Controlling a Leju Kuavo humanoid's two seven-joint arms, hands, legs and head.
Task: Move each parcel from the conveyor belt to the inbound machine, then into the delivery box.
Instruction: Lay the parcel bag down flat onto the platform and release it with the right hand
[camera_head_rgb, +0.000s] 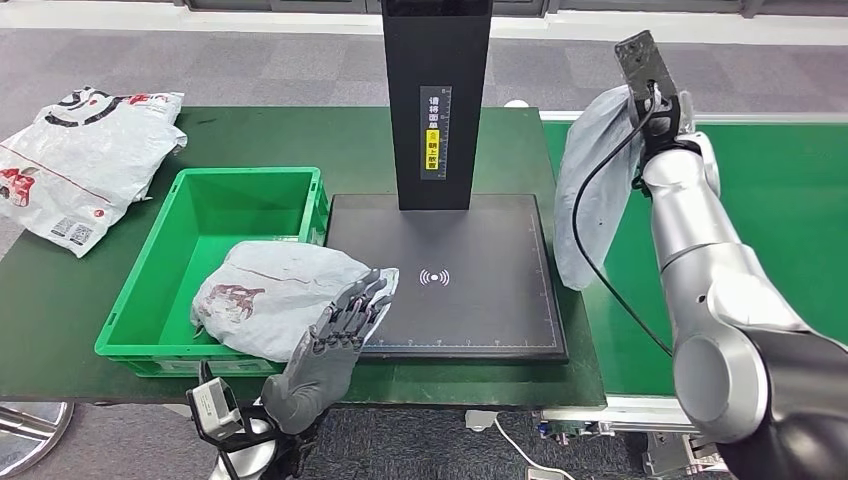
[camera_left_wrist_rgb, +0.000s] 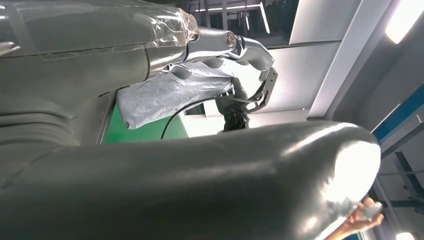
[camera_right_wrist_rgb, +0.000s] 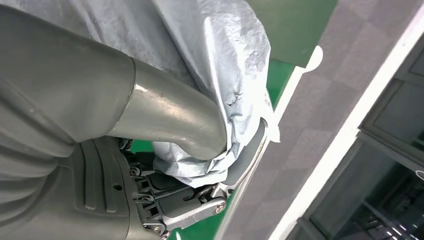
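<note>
Left hand (camera_head_rgb: 335, 345) fingers spread, empty, overlapping crumpled grey plastic parcel (camera_head_rgb: 270, 295) on green crate (camera_head_rgb: 150, 290) rim; right hand (camera_right_wrist_rgb: 165, 165) clasps hanging grey mailer bag (camera_head_rgb: 595, 190), fingers mostly hidden

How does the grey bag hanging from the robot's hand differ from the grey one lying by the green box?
The hanging bag dangles upright from the right hand, above the belt; the lying bag rests flat across the green box rim and the scanner plate. The hanging bag looks plain; the lying bag shows a dark red print. Both are crumpled grey plastic.
</note>
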